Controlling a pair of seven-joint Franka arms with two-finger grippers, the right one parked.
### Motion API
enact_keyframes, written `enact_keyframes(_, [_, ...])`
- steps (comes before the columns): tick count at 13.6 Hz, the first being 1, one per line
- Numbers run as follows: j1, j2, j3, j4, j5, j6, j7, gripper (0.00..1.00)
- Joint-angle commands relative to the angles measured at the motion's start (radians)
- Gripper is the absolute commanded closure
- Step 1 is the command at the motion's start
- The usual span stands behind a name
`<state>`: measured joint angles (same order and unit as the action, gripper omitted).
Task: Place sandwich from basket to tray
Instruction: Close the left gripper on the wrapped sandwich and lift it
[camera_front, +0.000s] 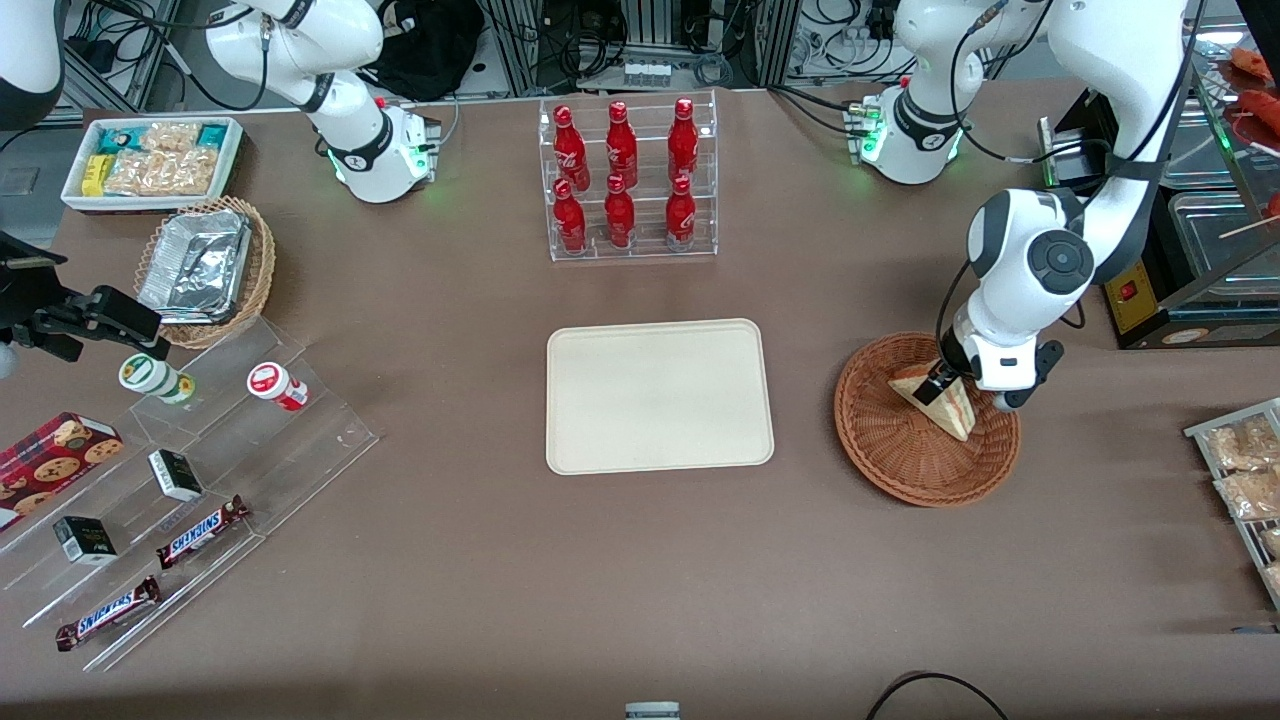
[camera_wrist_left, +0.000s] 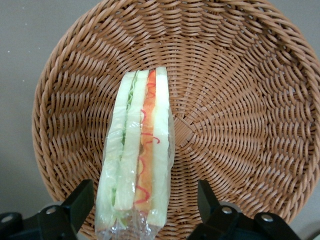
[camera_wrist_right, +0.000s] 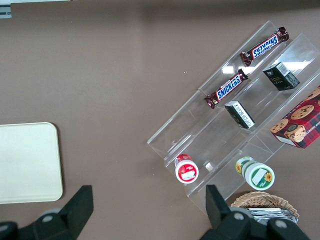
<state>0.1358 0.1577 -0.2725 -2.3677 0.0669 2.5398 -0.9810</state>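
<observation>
A clear rack of red bottles (camera_front: 628, 180) stands at twelve o'clock on the table (camera_front: 500, 560). At nine o'clock, foil trays in a light wicker basket (camera_front: 205, 270); at seven, Snickers bars (camera_front: 200, 532) on clear steps (camera_front: 190, 480).

White arm, black-fingered pincer (camera_front: 940, 388)

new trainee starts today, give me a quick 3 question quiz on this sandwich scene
1. True or false: the sandwich already lies on the tray.
2. What straddles the sandwich? A) the gripper B) a bottle C) a candy bar
3. Fill in: the sandwich sits in the ____.

Key:
1. False; it is in the basket, and the tray holds nothing.
2. A; the open gripper has a finger on each side.
3. basket
</observation>
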Motion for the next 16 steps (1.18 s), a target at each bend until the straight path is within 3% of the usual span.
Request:
enact_keyframes(1, [-0.001, -0.003, -0.002, -0.002, 0.008, 0.019, -0.039, 0.75])
enact_keyframes(2, [-0.001, -0.003, -0.002, -0.002, 0.010, 0.016, -0.039, 0.85])
enact_keyframes(6, [0.004, -0.055, -0.001, 0.011, 0.011, -0.041, -0.033, 0.89])
enact_keyframes(8, [0.010, -0.104, -0.005, 0.095, 0.014, -0.218, -0.016, 0.89])
enact_keyframes(12, [-0.073, -0.043, -0.019, 0.500, 0.013, -0.700, 0.013, 0.89])
enact_keyframes(16, [-0.276, 0.144, -0.019, 0.819, 0.008, -0.889, 0.004, 0.90])
